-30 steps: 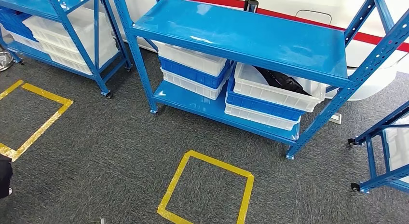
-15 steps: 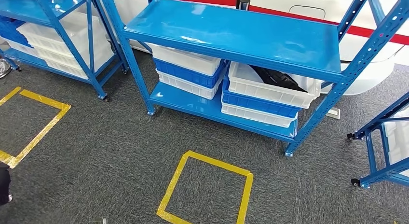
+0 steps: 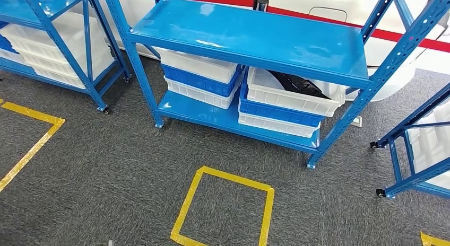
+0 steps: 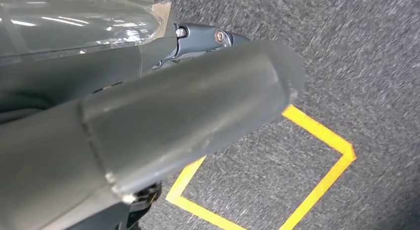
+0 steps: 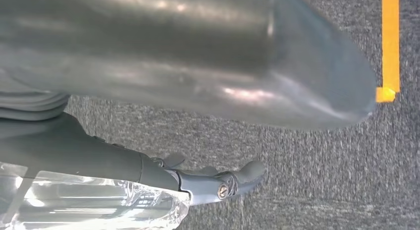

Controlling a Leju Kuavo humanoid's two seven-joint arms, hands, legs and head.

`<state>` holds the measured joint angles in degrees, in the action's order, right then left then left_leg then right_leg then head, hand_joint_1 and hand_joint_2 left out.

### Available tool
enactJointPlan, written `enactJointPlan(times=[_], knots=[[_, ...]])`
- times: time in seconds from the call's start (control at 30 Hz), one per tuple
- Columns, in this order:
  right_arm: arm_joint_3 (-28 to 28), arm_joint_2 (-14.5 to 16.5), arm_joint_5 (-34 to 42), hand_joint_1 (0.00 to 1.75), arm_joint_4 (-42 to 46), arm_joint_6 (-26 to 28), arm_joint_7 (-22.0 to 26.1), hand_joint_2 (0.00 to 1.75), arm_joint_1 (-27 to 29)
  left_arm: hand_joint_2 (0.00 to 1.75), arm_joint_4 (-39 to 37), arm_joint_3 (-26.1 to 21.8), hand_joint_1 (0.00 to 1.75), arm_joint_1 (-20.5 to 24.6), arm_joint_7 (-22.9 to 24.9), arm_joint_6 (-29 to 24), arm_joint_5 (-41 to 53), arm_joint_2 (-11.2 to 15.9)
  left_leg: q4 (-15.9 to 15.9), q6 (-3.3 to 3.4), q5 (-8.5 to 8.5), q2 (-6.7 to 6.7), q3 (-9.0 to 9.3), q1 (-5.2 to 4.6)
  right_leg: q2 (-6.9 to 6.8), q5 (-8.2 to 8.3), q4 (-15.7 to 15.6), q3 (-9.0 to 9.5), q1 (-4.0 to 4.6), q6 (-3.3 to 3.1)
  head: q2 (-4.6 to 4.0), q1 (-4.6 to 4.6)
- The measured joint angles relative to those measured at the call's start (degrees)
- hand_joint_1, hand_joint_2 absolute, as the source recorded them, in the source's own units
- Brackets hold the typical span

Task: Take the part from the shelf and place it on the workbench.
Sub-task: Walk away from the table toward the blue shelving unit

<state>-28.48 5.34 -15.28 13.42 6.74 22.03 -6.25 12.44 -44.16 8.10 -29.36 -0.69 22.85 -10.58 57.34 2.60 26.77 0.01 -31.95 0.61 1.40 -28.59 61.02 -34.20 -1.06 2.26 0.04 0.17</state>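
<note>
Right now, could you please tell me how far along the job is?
A black part lies in a white bin on the blue shelf. The left robot hand and right robot hand hang over carpet, holding nothing. That fits approaching the shelf, or returning after delivering another part.

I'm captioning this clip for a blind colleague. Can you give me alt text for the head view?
A blue shelf stands on grey carpet, its lower level holding stacked white and blue bins; one white bin holds a dark part. A yellow tape square marks the floor in front, with more blue shelving at both sides.
</note>
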Motion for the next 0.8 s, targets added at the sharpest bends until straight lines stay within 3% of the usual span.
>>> enactJointPlan(times=[0.07, 0.13, 0.17, 0.23, 0.3, 0.33, 0.4, 0.47, 0.5, 0.57, 0.6, 0.63, 0.67, 0.7, 0.77, 0.8], knots=[[-0.1, 0.1, 0.0, 0.00, 0.0, 0.0, 0.0, 0.00, 0.0, 0.00, 0.0, 0.0, 0.00, 0.0, 0.0, 0.0, 0.0, 0.0, 0.0, 0.49, -0.01, 0.57, -0.07, -0.14, -0.56, -3.42, 7.6, -3.58, -0.02, -0.46, 0.00, 0.15], [-0.2, 0.1, 0.0, 0.00, 0.0, -0.1, 0.0, 0.00, 0.1, 0.00, 0.0, 0.0, 0.00, -0.1, 0.0, 0.0, -0.1, 0.0, 0.0, 0.58, 0.03, 1.20, -0.07, -0.40, -0.64, -4.89, 12.4, -5.84, 0.08, -0.28, 0.00, 0.17], [-0.3, 0.1, 0.0, 0.00, 0.0, -0.1, 0.0, 0.00, 0.1, 0.00, 0.0, 0.0, 0.00, -0.1, 0.0, 0.0, -0.1, 0.0, 0.0, 0.58, 0.05, 1.51, -0.02, -0.50, -0.71, -4.36, 11.8, -5.44, 0.15, 0.01, 0.00, 0.19], [-0.3, 0.1, 0.0, 0.00, 0.0, -0.1, 0.0, 0.00, 0.0, 0.00, 0.0, 0.0, 0.00, -0.1, 0.0, 0.0, -0.1, 0.0, 0.0, 0.50, 0.15, 2.10, 0.20, -0.62, -1.75, -1.55, 4.6, -1.57, 0.38, 0.43, 0.00, 0.23], [-0.3, 0.1, -0.1, 0.00, 0.0, -0.1, 0.0, 0.00, -0.1, 0.00, 0.0, 0.0, 0.00, -0.1, 0.0, 0.0, -0.1, 0.0, 0.1, 0.15, 0.44, 2.67, 0.42, -0.97, -3.23, 0.70, -2.2, 1.81, 0.92, 0.01, 0.00, 0.26], [-0.3, 0.1, -0.1, 0.00, 0.0, -0.1, 0.0, 0.00, -0.2, 0.00, 0.0, 0.0, 0.00, -0.1, 0.0, 0.0, -0.1, 0.0, 0.2, -0.08, 0.62, 2.97, 0.52, -1.11, -3.62, 1.17, -3.8, 2.45, 1.15, -0.41, 0.00, 0.25], [-0.3, 0.1, -0.1, 0.00, 0.0, -0.1, 0.0, 0.00, -0.2, 0.00, 0.0, 0.0, 0.00, -0.1, -0.1, 0.0, -0.2, 0.0, 0.2, -0.59, 0.91, 3.60, 0.71, -1.16, -2.87, 1.46, -4.2, 2.48, 1.14, -1.22, 0.00, 0.21], [-0.3, 0.1, -0.1, 0.00, 0.0, -0.1, 0.0, 0.00, -0.2, 0.00, 0.1, 0.0, 0.00, -0.1, -0.2, 0.0, -0.2, 0.0, 1.6, -1.25, 2.21, 2.85, 0.34, -0.89, -2.09, 1.75, -4.4, 2.90, 0.55, -1.99, 0.00, 0.10], [-0.4, 0.1, -0.1, 0.00, 0.0, -0.1, 0.0, 0.00, -0.2, 0.00, 0.1, 0.0, 0.00, -0.1, -0.3, 0.0, -0.2, 0.1, 4.0, -1.63, 3.77, 1.99, -0.58, -0.71, -1.74, 1.91, -4.6, 3.15, 0.19, -2.36, 0.00, 0.02], [-0.4, 0.2, 0.2, 0.00, 0.0, -0.3, 0.0, 0.00, -0.2, 0.00, 0.1, 0.0, 0.00, -0.1, -0.4, 0.1, -0.2, 0.1, 11.5, -2.29, 7.81, 0.38, -4.00, -0.30, -1.00, 2.02, -4.6, 3.20, 0.03, -2.74, 0.00, -0.13], [-0.5, 0.2, 0.3, 0.00, 0.0, -0.5, 0.1, 0.00, -0.1, 0.00, 0.1, 0.0, 0.00, -0.1, -0.4, 0.1, -0.2, 0.1, 14.9, -2.55, 9.10, 0.14, -5.73, -0.14, -0.59, 2.01, -4.6, 3.18, 0.03, -2.74, 0.00, -0.10], [-0.5, 0.3, 0.5, 0.00, 0.0, -0.6, 0.1, 0.00, -0.1, 0.00, 0.1, 0.0, 0.00, -0.1, -0.4, 0.1, -0.2, 0.1, 16.7, -2.75, 9.27, 0.06, -6.77, 0.02, -0.11, 2.00, -4.5, 3.20, 0.02, -2.74, 0.00, -0.11], [-0.6, 0.3, 0.6, 0.00, 0.0, -0.7, 0.1, 0.00, 0.0, 0.00, 0.1, 0.0, 0.00, -0.1, -0.4, 0.1, -0.2, 0.1, 16.2, -2.88, 8.19, 0.02, -6.72, 0.23, 0.41, 1.99, -4.5, 3.26, -0.01, -2.72, 0.00, -0.10], [-0.7, 0.3, 0.6, 0.00, 0.0, -0.8, 0.1, 0.00, 0.0, 0.00, 0.1, 0.0, 0.00, -0.1, -0.4, 0.1, -0.2, 0.1, 13.5, -2.95, 6.18, -0.11, -5.61, 0.46, 0.98, 1.98, -4.5, 3.35, -0.06, -2.70, 0.00, -0.11], [-0.8, 0.3, 0.6, 0.00, 0.0, -1.0, 0.1, 0.00, 0.0, 0.00, 0.1, 0.0, 0.00, -0.1, -0.4, 0.1, -0.2, 0.2, 5.5, -3.00, 2.09, -1.55, -2.07, 0.88, 2.07, 1.87, -4.4, 3.42, 0.02, -2.45, 0.00, -0.13], [-0.8, 0.4, 0.6, 0.00, 0.0, -1.0, 0.1, 0.00, 0.0, 0.00, 0.1, 0.0, 0.00, -0.1, -0.4, 0.1, -0.2, 0.3, 2.6, -2.92, 1.00, -2.32, -0.79, 0.98, 2.49, 1.83, -4.4, 3.31, 0.15, -2.20, 0.00, -0.12]])
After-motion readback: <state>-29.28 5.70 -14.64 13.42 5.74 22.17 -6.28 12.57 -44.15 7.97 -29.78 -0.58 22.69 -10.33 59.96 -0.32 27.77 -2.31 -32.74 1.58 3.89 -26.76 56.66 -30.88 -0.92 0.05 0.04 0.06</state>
